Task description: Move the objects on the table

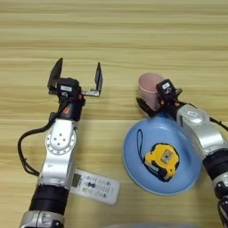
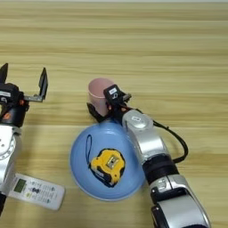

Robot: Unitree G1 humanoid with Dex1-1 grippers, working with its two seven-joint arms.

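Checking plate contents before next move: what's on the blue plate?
On the plate lies the tape measure, strap toward its left side. The right arm covers the plate's right rim, so that edge can't be seen.

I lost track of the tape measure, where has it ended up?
The tape measure lies on the blue plate, toward the robot's right side, just nearer the robot than the pink cup.

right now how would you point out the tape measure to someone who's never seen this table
Find the big round light-blue plate on the wooden table, near the robot's right arm. The tape measure lies on it, a chunky yellow-and-black case with a thin black strap, unlike the pink cup behind the plate.
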